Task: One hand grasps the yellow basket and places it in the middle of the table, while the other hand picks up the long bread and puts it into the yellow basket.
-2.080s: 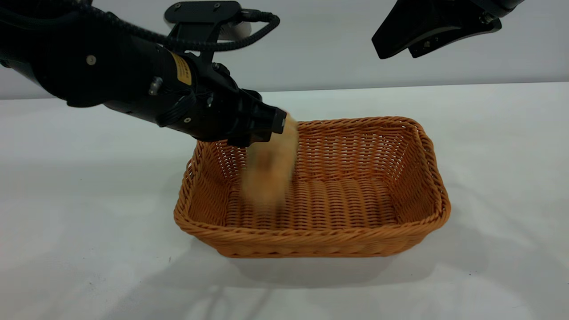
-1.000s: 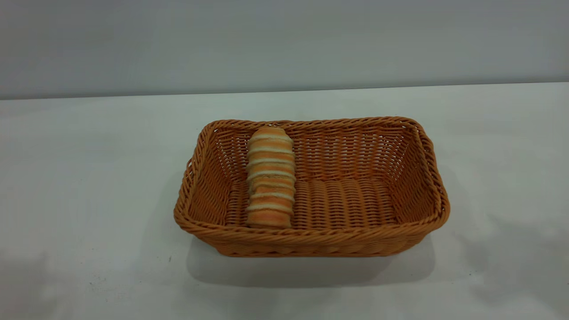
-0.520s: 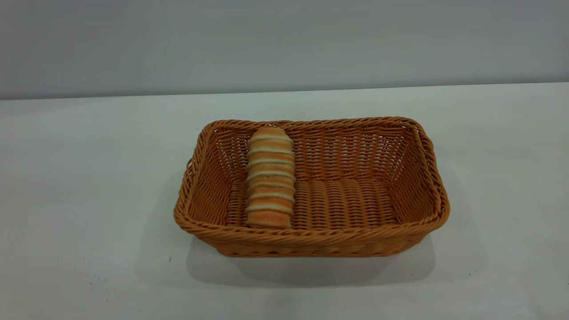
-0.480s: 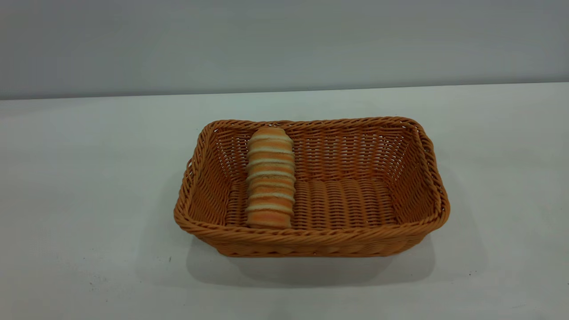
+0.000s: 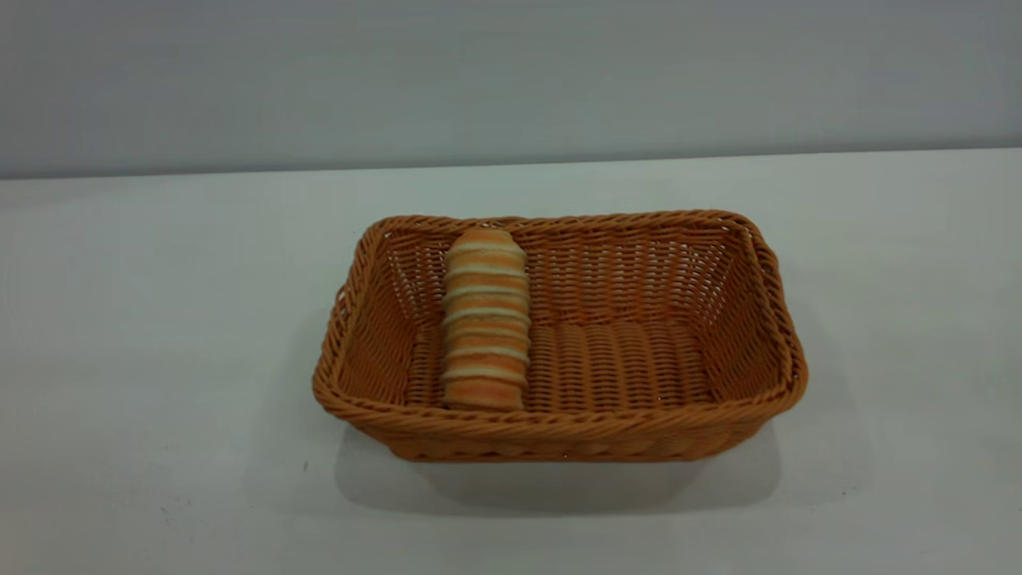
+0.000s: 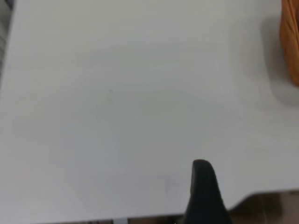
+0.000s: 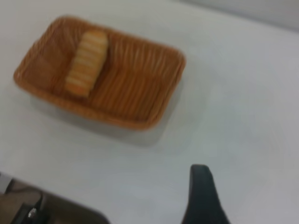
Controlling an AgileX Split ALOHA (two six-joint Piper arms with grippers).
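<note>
Yellow basket (image 5: 742,319) sits flat around the middle of the worktop (image 5: 160,335), well clear of every edge that shows. Near to far:

- Near edge of the worktop: bare surface with a few dark specks; the basket's shadow falls toward this edge.
- Middle: basket with its long sides parallel to the near edge. Long bread (image 5: 485,319) lies inside it, toward the basket's left end, lengthwise from near wall to far wall. Its near end rests on the ribbed bottom; its far end leans up against the far wall.
- Far edge: plain grey wall behind, nothing else on the surface.

Progress, judged: both steps look done, with the basket centred and the bread in it. Nothing seems left except the arms' return to rest.

Hidden or unclear:
- Neither arm appears in the exterior view.
- Left tool (image 6: 202,196): only one dark fingertip shows, over bare worktop near an edge, with a sliver of the basket at the side. Opening: wide.
- Right tool (image 7: 201,198): likewise one fingertip, high above the worktop, looking down on the basket and bread. Opening: wide.
- Contact under the bread cannot be seen.
</note>
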